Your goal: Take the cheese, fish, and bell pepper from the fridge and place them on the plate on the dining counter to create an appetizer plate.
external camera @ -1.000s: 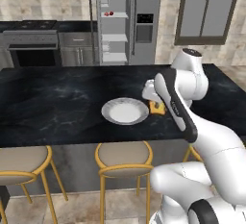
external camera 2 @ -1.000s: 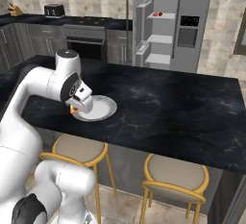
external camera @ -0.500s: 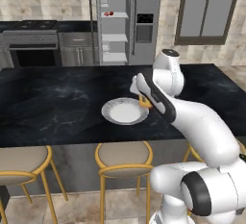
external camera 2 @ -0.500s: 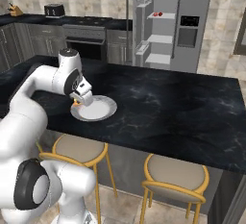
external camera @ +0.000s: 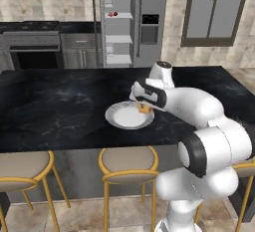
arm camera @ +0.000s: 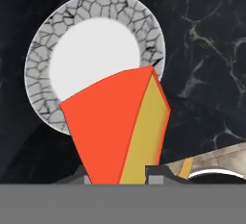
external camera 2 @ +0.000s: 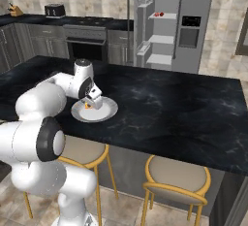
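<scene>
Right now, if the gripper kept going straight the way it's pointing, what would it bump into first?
Most likely the plate. The gripper, shut on the cheese, points down at the plate's rim and white middle, so the cheese would touch there first. How much gap remains is hard to judge; the black dining counter lies just beside the rim.

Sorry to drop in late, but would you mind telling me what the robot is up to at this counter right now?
The white arm is carrying the cheese, a small orange-yellow wedge with a red side, in its shut gripper over the edge of the plate on the black dining counter. The wedge is not yet set down, and the plate has nothing on it. In the background the fridge stands open, with two small red items on an upper shelf.
</scene>
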